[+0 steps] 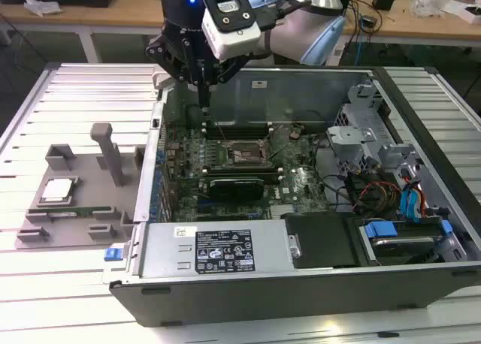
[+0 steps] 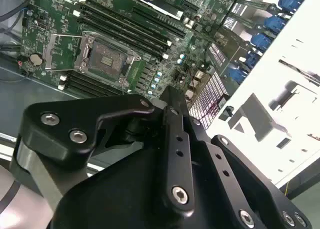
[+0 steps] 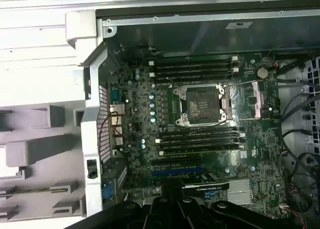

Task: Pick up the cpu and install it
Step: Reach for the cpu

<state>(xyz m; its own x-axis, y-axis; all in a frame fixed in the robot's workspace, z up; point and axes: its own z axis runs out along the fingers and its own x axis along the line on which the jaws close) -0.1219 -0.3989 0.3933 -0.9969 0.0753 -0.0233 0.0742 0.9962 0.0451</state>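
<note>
Exterior view: closed, empty pincer (image 1: 204, 102) above motherboard (image 1: 301, 182)

The arm (image 1: 304, 28), pale silver with light blue joint caps, reaches in from the exterior view's upper right and bends down at a black wrist (image 1: 184, 10). A white box (image 1: 229, 21) sits on the side of that wrist. Below it the black claw (image 1: 203, 96) points straight down, tapering to a narrow tip. In the second wrist view the claw (image 2: 170, 96) shows its bolted side links (image 2: 75, 119) folded inward and its fingers (image 2: 175, 139) pressed together, with nothing between them. In the first wrist view the claw (image 3: 172, 206) appears as a dark, symmetrical shape with its links spread to either side.
</note>
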